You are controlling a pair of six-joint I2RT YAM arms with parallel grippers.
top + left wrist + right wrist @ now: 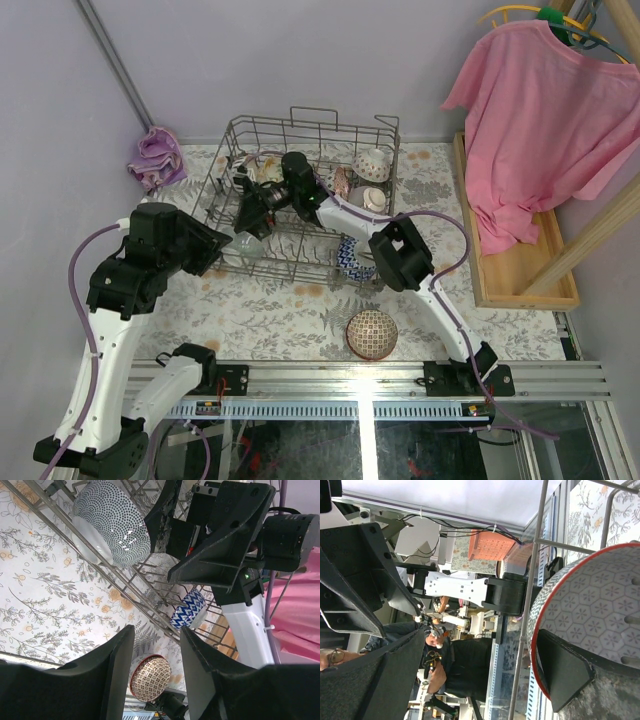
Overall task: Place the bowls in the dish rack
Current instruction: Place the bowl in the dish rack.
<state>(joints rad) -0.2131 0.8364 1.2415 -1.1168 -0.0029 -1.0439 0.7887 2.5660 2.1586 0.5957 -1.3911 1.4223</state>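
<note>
R fingers (375, 680) wide; rack wire (536, 540) nr bowl (600, 615).

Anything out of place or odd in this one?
One bowl appears to stand upright on the table in front of the dish rack, outside it. Nothing looks spilled or broken.

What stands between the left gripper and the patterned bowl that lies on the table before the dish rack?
Nothing visible does. In the left wrist view the patterned bowl shows through the gap of the open left gripper, with only bare tablecloth before it. The dish rack and the right arm lie off to one side.
</note>
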